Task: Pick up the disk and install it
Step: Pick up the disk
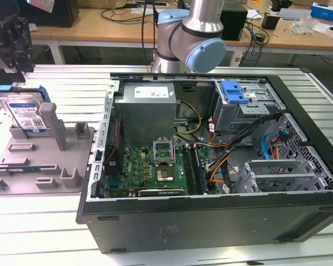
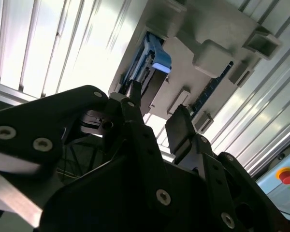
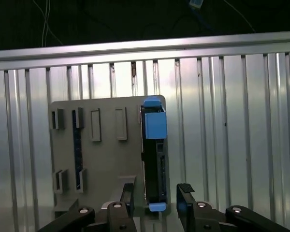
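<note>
Ribbed alu table (image 1: 55, 77), grey fixture (image 1: 44, 166) w/ upright disk (image 1: 26, 115), gripper (image 3: 156, 189) spread apart above.

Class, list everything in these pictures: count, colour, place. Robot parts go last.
disk: one, silver with blue frame, upright in the holder.
holder: one, grey, on the table, exterior view's left.
computer case: one, black, open, beside the holder.
power box: one, grey, inside the case.
circuit board: one, green, inside the case.
latch: one, blue, on the case's drive cage.
table: one, ribbed silver, beneath holder and case.
arm: one, silver and pale blue, behind the case.
claw: one, black, open, above the disk.
</note>
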You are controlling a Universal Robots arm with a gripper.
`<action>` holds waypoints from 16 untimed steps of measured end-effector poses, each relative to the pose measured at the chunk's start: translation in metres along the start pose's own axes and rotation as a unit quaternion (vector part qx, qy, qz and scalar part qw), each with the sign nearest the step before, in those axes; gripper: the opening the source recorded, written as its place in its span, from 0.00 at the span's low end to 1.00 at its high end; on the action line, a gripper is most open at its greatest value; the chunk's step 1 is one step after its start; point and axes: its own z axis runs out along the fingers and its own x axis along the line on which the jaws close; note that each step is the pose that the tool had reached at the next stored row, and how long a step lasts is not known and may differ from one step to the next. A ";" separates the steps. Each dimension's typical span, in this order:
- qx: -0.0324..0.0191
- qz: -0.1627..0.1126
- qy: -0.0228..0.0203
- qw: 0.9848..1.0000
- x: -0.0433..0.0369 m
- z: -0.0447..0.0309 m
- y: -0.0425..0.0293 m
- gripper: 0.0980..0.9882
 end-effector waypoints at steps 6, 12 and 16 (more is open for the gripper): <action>0.000 0.000 0.000 1.000 -0.0055 0.0021 0.0257 0.43; -0.001 0.000 0.000 1.000 -0.0041 0.0051 0.0360 0.43; -0.001 -0.002 0.000 1.000 -0.0023 0.0095 0.0484 0.43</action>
